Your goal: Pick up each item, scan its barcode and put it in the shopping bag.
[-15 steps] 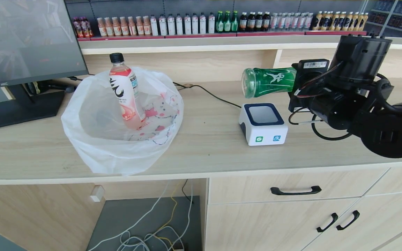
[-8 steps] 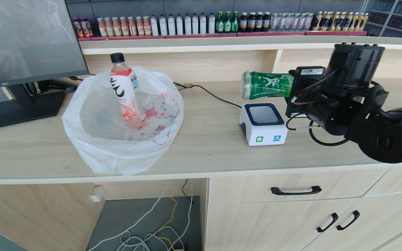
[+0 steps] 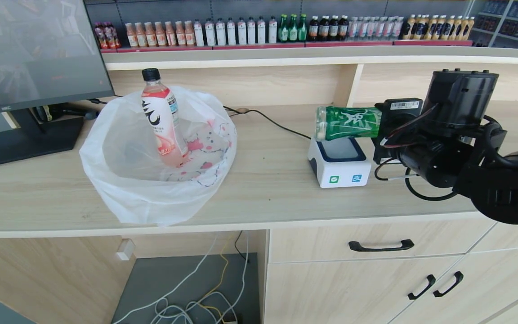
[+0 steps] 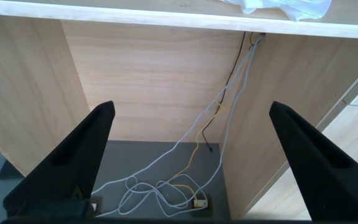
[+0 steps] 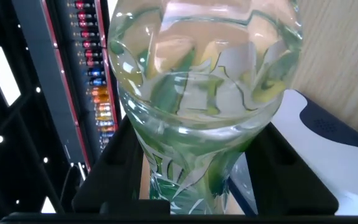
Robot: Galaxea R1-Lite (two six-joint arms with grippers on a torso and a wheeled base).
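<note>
Head view: a green bottle (image 3: 348,122) is held on its side by the right gripper (image 3: 382,123), the jaws clamped on its neck end and its base turned toward the robot's left. The bottle is seen just above the scanner (image 3: 339,167), a white block with a dark blue top, which is set on the wooden counter (image 3: 263,189); whether bottle and scanner touch cannot be told. The shopping bag (image 3: 124,180), white and open-mouthed, is placed well apart to the left of the scanner, and a pink bottle (image 3: 162,121) is stood tilted inside it, the black cap above the bag's rim. A monitor (image 3: 34,49) is noted at the counter's far left, and a row of shelf bottles (image 3: 259,29) along the back wall. Left wrist view: the left gripper (image 4: 191,168) is found below counter level with its two dark fingers (image 4: 73,168) spread wide apart and nothing between them; loose cables (image 4: 179,186) are seen on the floor beyond, and an edge of the shopping bag (image 4: 284,7) rests on the counter above. Right wrist view: the green bottle (image 5: 197,93) is gripped from both sides by the right gripper (image 5: 197,186), and the scanner (image 5: 328,143) is seen close beside it.
</note>
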